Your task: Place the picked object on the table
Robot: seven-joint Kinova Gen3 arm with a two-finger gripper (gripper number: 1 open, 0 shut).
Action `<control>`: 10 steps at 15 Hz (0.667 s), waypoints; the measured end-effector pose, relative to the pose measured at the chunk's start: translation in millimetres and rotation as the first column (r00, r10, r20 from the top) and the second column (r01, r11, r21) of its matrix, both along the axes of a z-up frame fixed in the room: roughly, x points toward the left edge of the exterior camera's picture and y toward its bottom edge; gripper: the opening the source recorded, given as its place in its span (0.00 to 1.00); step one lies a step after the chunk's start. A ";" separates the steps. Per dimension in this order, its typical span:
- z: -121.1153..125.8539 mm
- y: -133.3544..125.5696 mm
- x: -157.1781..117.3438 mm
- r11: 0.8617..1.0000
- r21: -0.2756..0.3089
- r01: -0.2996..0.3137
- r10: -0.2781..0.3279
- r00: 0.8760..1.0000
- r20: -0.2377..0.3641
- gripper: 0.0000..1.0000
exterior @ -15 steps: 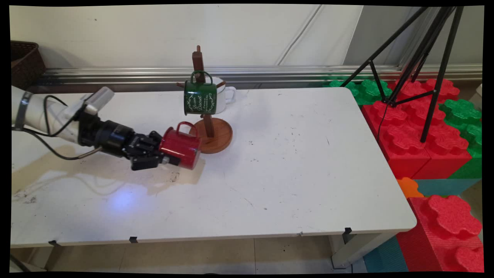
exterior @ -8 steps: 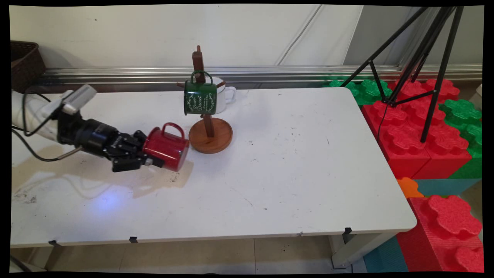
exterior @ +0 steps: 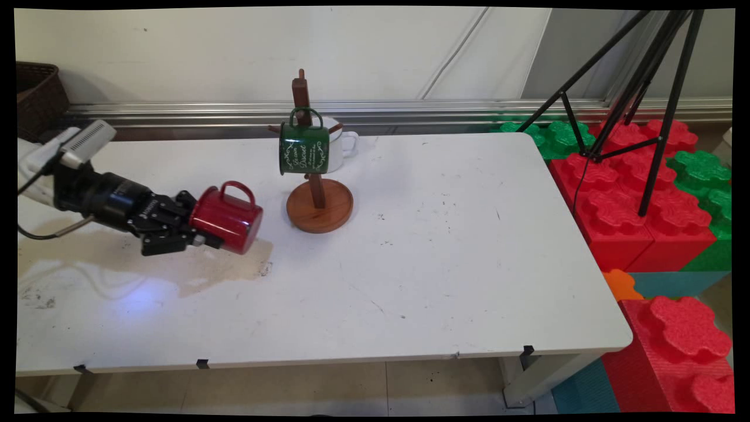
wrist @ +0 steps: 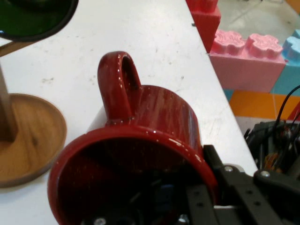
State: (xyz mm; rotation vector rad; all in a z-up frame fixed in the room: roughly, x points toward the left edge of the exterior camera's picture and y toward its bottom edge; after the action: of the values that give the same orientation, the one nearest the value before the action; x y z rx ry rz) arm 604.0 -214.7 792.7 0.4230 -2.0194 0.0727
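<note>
**Red mug held on its side, left of the mug tree**

Near the bench's left edge: black two-finger gripper [exterior: 202, 237] clamped on the rim of a glossy red enamel mug [exterior: 227, 214], one finger inside the mouth and one outside the wall, as seen from the hand view [wrist: 140, 154]. Mug carried on its side above the white bench [exterior: 410, 264], mouth toward the gripper, base pointing right, handle up. A brownish shadow on the bench surface directly beneath.

Just right of the mug, apart from it: round wooden base [exterior: 320, 205] of a dark wooden mug tree with an upright post [exterior: 301, 94]. Hung from a peg on that post: a dark green enamel mug with white lettering [exterior: 303, 148]. Behind the green one, partly hidden: a white mug [exterior: 341, 143], handle to the right.

Off the bench's right edge: red and green foam building blocks [exterior: 638, 193] and the black legs of a tripod [exterior: 644, 76].
</note>
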 end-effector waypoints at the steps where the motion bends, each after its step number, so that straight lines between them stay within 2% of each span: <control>1: 2.0 1.0 3.3 1.000 -0.004 -0.001 0.001 1.000 0.008 0.00; 7: 16.0 7.8 28.1 0.999 -0.037 -0.005 0.008 0.997 0.083 0.00; 10: 22.3 10.8 41.3 0.999 -0.048 -0.008 0.014 0.991 0.132 0.00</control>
State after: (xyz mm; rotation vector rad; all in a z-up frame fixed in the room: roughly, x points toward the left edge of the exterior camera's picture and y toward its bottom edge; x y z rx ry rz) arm 645.3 -203.9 815.0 0.4086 -2.1419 0.1584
